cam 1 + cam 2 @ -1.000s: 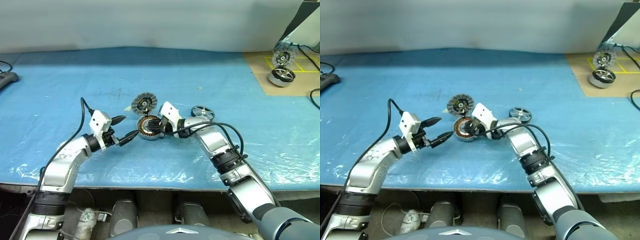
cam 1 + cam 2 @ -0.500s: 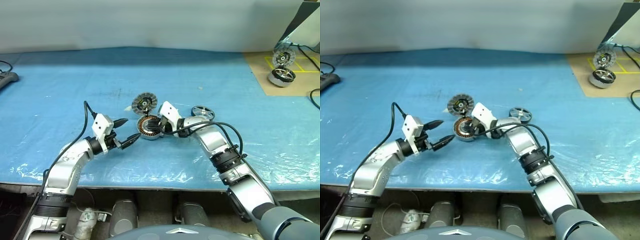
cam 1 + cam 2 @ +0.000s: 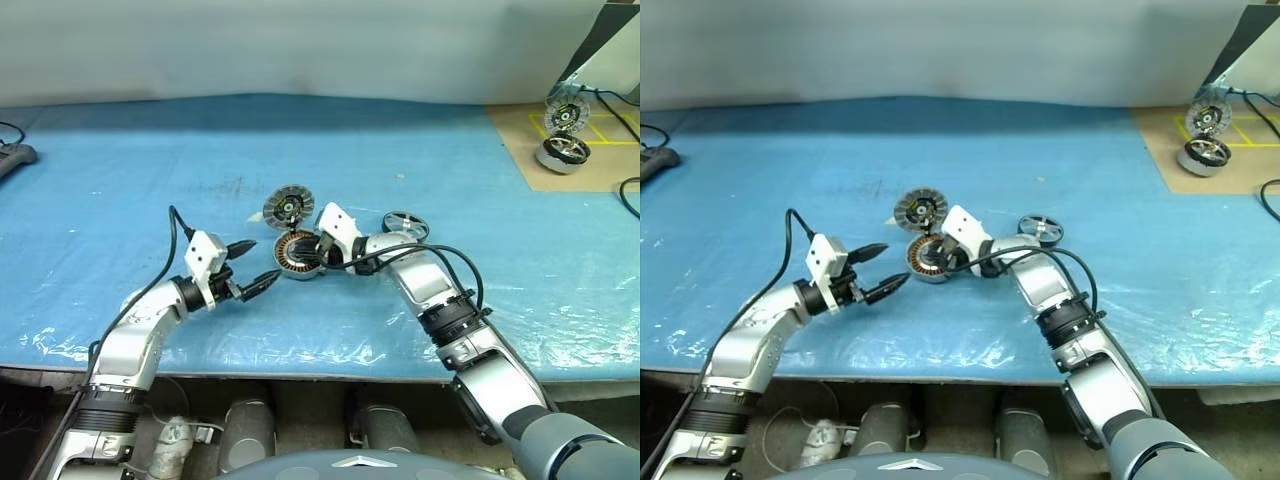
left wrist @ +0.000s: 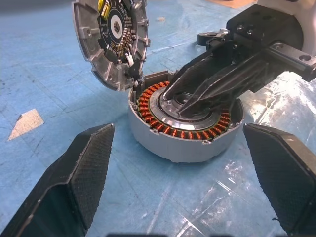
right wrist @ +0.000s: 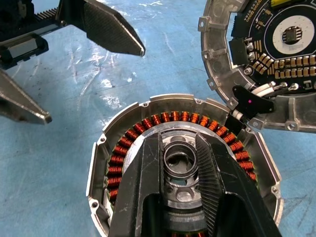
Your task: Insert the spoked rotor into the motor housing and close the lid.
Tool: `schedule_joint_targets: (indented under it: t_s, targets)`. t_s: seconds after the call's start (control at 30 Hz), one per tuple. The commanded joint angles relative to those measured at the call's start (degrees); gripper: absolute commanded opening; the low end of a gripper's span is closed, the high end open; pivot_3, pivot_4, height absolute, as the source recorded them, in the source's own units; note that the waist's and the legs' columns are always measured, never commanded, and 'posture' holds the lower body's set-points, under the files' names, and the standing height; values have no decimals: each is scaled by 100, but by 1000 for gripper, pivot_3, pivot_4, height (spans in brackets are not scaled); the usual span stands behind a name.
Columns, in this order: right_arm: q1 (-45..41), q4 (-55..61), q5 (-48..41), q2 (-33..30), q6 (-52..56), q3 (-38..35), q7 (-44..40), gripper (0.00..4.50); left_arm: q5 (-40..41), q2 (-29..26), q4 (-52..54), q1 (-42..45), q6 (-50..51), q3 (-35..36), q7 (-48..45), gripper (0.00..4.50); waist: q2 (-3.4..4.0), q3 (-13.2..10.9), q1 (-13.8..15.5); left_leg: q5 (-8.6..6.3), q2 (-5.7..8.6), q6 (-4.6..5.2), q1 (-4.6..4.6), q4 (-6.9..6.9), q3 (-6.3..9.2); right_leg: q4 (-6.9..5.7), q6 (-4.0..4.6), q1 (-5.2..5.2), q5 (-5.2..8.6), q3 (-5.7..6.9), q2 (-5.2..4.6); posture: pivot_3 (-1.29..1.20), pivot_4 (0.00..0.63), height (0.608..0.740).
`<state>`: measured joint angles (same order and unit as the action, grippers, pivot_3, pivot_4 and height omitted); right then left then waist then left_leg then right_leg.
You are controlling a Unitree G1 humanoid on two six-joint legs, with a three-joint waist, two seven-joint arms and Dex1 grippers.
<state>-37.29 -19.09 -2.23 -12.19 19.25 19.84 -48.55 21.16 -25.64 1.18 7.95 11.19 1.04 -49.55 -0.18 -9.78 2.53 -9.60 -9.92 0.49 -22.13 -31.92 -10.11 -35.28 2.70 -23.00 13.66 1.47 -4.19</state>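
The motor housing (image 3: 297,256), a short silver cup ringed with copper windings, sits mid-table on the blue sheet. My right gripper (image 5: 180,163) reaches into it from the right and is shut on the housing's central hub ring. The lid (image 3: 289,207), a round grey disc with a dark hub, stands tilted on edge just behind the housing, joined to it by short wires (image 5: 256,91). The spoked rotor (image 3: 405,224) lies flat to the right, behind my right forearm. My left gripper (image 3: 261,260) hovers open just left of the housing, level, its fingers (image 4: 74,182) stopping short of the housing.
A second motor (image 3: 563,150) and another disc (image 3: 567,112) stand on a brown board at the back right. A dark object (image 3: 12,156) lies at the far left edge. The table's front edge (image 3: 300,372) runs close under both forearms.
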Motion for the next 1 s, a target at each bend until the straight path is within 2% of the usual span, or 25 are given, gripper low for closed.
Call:
schedule_joint_targets:
  t_s: [0.03,0.1,0.13,0.33,0.6,0.67,0.73,0.93,0.97,1.0]
  targets:
    - [17,-209,141,-45,-9,27,56,564,-21,-12,50,5,-143,13,-28,4500,0,0,2,0,0,0,1,0,0,0,0,1,0,0,0,0,150,740]
    - [63,-205,150,-103,-158,58,-29,564,-33,-6,23,1,-171,-7,-25,4500,0,0,2,0,0,0,3,0,0,0,0,3,0,0,0,0,150,740]
    - [87,-193,151,-125,-231,72,-70,1303,-37,-6,15,-1,-181,-12,-25,4500,0,0,2,0,0,0,4,0,0,0,0,3,0,0,0,0,150,740]
    - [87,-117,97,-63,40,25,-20,3349,-29,-18,1,-4,-195,-20,-31,4500,0,0,1,0,-1,0,3,1,0,0,0,3,0,0,0,0,150,740]
    - [11,556,-808,154,507,-678,-174,3349,-3,-5,87,16,-97,-37,17,4500,0,0,6,0,0,0,-4,1,0,1,0,-2,0,0,0,0,150,740]
    - [-54,647,-1030,227,650,-876,-124,2973,8,1,114,24,-62,-39,38,4500,0,0,5,0,-1,0,-11,2,0,1,0,-10,0,0,0,0,150,740]
    - [-73,677,-1105,247,724,-935,-121,2403,20,8,131,31,-36,-40,51,4500,0,0,2,0,-1,0,-11,3,0,2,0,-11,0,0,0,0,150,740]
    - [15,159,-302,197,239,-330,186,226,45,20,170,15,-4,-37,66,4500,0,0,1,0,-1,-1,-11,3,0,2,0,-10,0,0,0,0,150,740]
    - [-3,57,-290,232,267,-327,225,31,44,22,170,6,-10,-39,67,4500,0,0,0,0,-1,-1,-10,3,0,1,0,-10,0,0,0,0,150,740]
    - [-25,-22,-306,251,302,-329,210,31,39,25,160,-1,-22,-41,67,4500,0,0,0,0,0,-1,-11,3,-1,2,0,-11,0,0,0,0,150,740]
